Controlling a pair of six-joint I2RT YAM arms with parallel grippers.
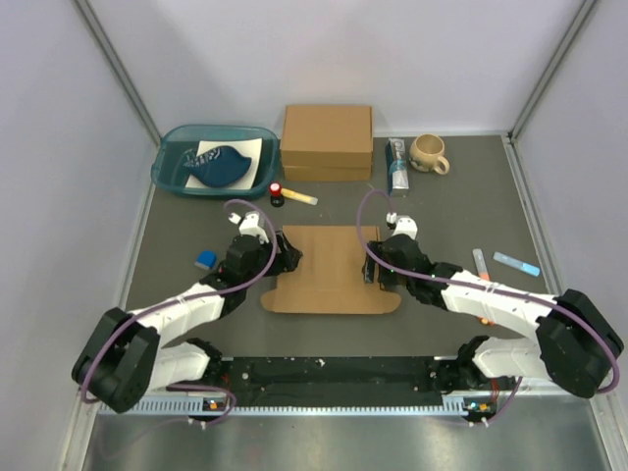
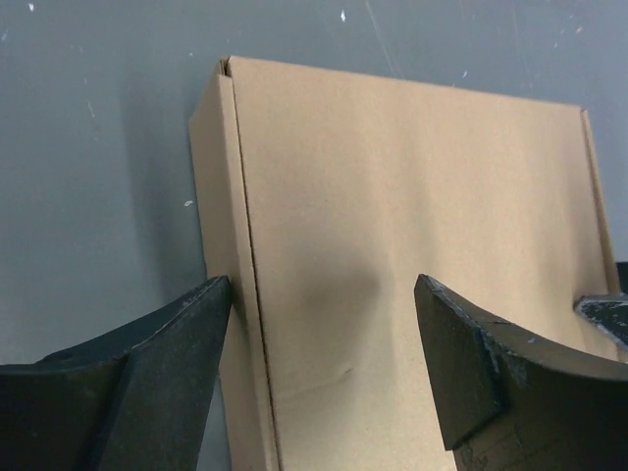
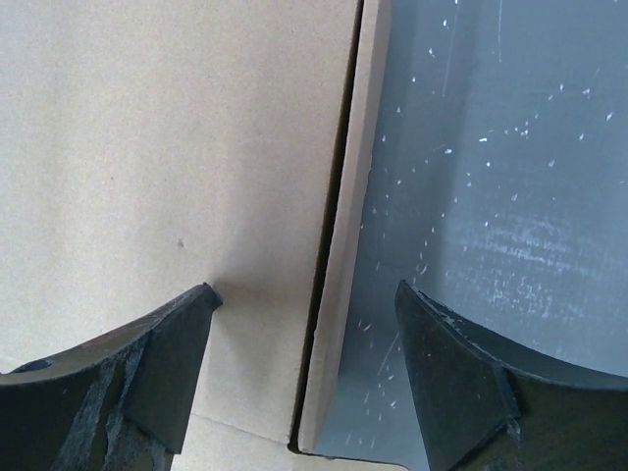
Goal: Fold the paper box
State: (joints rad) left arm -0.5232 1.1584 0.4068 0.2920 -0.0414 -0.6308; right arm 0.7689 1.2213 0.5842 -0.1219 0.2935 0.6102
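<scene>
The paper box [image 1: 329, 267] lies in the middle of the table, a wide brown cardboard mailer with its side flaps raised and a rounded flap flat at the near edge. My left gripper [image 1: 285, 253] is open and straddles the box's raised left side flap [image 2: 228, 294]. My right gripper [image 1: 374, 265] is open and straddles the raised right side flap [image 3: 343, 294]. In the left wrist view the box's flat panel [image 2: 412, 226] fills the gap between the fingers. In the right wrist view the panel [image 3: 177, 147] lies to the left of the flap.
A thicker closed brown box [image 1: 327, 142] stands at the back, a teal tray [image 1: 216, 160] with a dark blue thing at back left, a beige mug [image 1: 429, 152] and a wrapped tube [image 1: 397, 165] at back right. Small items lie near both sides.
</scene>
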